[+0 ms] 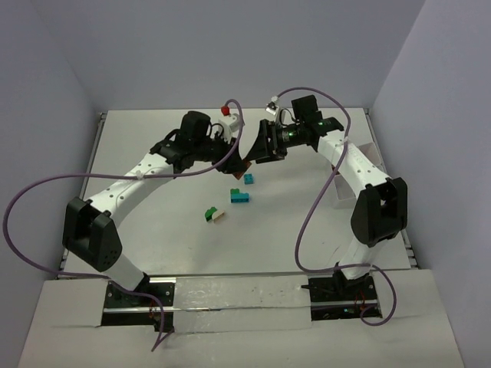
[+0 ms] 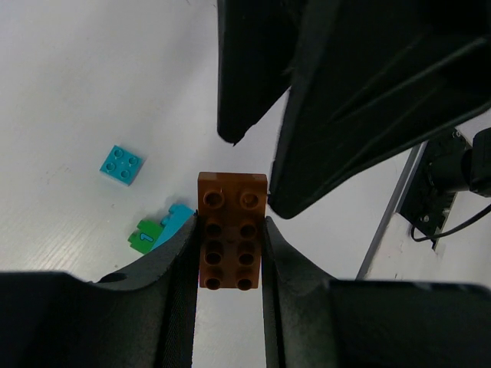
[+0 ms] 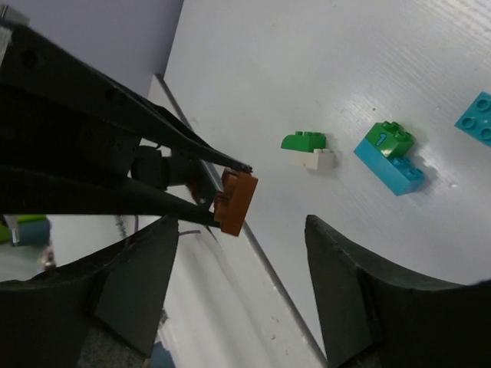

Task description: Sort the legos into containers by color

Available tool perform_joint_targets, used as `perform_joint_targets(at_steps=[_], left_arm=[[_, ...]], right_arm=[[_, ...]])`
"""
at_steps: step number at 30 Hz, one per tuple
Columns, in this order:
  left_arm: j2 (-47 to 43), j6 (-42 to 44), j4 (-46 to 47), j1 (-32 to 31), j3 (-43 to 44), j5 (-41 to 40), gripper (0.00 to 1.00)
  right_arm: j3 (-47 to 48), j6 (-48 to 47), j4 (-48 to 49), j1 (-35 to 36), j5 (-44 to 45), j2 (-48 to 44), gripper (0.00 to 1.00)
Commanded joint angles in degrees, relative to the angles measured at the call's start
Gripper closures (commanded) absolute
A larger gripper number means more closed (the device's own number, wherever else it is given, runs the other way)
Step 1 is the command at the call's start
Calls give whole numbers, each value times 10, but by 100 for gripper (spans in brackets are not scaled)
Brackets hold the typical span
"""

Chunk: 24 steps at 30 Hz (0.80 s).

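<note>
My left gripper (image 2: 230, 224) is shut on a brown lego (image 2: 232, 230), held above the table with its studs facing the camera. In the top view this left gripper (image 1: 234, 159) meets my right gripper (image 1: 257, 149) near the table's middle back. My right gripper (image 3: 238, 230) stands open, its fingers either side of the brown lego (image 3: 238, 201) but apart from it. On the table lie a teal lego (image 2: 120, 165), a green-on-teal lego (image 3: 387, 153) and a green-and-white lego (image 3: 307, 148). A small red part (image 1: 225, 110) sits on the left arm's wrist. The white container (image 1: 374, 156) is at the right edge, partly behind the right arm.
Purple cables loop from both arms over the table. Walls close in the back and both sides. The table's metal edge strip (image 2: 391, 207) runs well away from the grippers.
</note>
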Motion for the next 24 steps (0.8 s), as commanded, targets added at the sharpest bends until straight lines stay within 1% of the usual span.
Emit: perform_joint_targets(at_steps=[1,2,4,7,12,14,17,18,20,21,22,23,24], left_arm=[[-30,22,9,-14,17,-18,100],[-31,22,11,-15,17,-19,100],[-32,22,12,-18,18,-25,100],[-30,24,9,-21,24,-34,100],[-27,25,11,-23,25,-47,100],[-27,25,11,-23,24,-50,100],[-29,26,10,-24,24,-51,100],[-29,28,9,-25,24,-52,100],[-31,31,7,-25,21,-55,97],[-31,32,7,-25,20,-55,93],[-31,32,7,-25,19,-55,82],[-31,34,5,-25,16,-57,57],[-33,34,4,-25,14,-63,40]], right_arm=[[27,20,28,2,-38,5,31],[27,19,27,3,-35,7,33],[26,13,19,6,-30,10,42],[25,-1,5,14,-27,15,49],[19,-23,-20,32,-18,24,54],[17,-31,-26,35,-14,26,59],[22,-34,-28,36,-9,28,73],[25,-36,-31,36,-8,30,80],[28,-36,-31,35,-3,30,100],[29,-38,-34,35,-2,30,100],[29,-38,-35,35,-1,30,100],[31,-43,-38,34,2,26,100],[33,-47,-42,31,7,22,100]])
